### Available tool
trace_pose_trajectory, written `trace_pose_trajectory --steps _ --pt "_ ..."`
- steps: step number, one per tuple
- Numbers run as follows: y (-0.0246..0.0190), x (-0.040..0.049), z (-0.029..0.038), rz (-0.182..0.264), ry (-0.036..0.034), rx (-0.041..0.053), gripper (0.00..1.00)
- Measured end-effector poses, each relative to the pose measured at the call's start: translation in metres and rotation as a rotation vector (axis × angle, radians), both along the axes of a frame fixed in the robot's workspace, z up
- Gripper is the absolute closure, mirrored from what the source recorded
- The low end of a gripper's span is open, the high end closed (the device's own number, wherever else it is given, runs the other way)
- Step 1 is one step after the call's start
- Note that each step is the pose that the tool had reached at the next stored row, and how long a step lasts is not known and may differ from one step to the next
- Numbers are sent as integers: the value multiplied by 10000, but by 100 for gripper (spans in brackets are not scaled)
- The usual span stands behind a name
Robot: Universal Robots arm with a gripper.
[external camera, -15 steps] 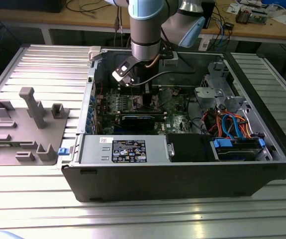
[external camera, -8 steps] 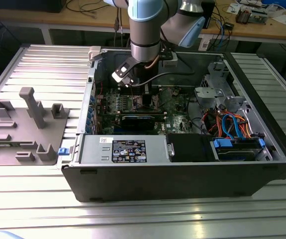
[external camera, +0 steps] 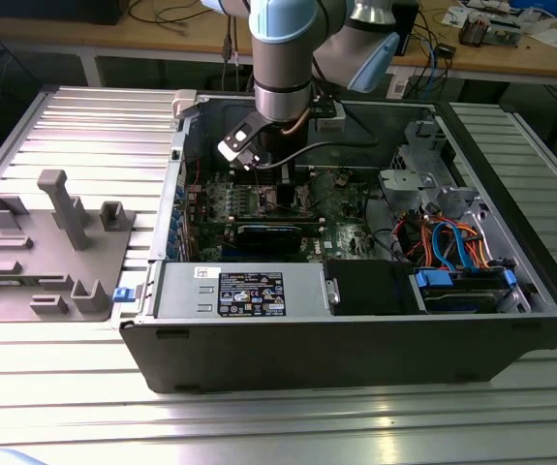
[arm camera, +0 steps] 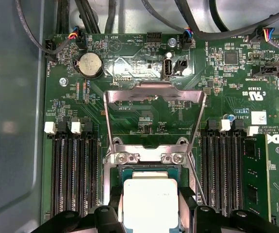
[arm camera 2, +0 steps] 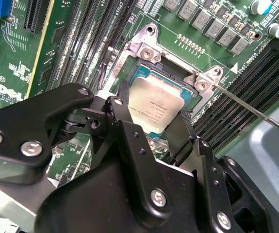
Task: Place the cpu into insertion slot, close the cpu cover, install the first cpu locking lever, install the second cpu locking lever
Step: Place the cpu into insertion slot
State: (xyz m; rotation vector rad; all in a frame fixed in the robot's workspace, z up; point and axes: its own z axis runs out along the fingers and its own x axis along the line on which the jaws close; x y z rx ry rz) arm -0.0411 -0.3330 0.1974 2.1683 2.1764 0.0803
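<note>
A robot arm is reaching down into an open computer case that is sitting on a ribbed metal surface. In the exterior view, a grey moulded fixture is lying on that surface at nine o'clock from the case, right beside it. The black claw is narrowed onto the cpu, with its fingers pressing against two opposite edges of the silvery chip. The cpu is sitting directly over the insertion slot on the green motherboard. Whether it is fully seated cannot be told. The cpu cover is lying swung open, hinged at the slot's edge, with bare board showing through its cut-out centre. A thin wire locking lever is angling away from one hinge corner of the slot.
</note>
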Motion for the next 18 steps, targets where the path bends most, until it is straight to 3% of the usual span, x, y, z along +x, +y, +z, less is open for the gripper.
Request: trace_pose_trajectory --steps 4,5,11,18 --pt "2 1 -4 0 -6 9 45" --pt "1 1 -3 0 -4 5 38" --pt "0 0 14 0 0 -1 38" --pt "0 0 121 -1 4 1 38"
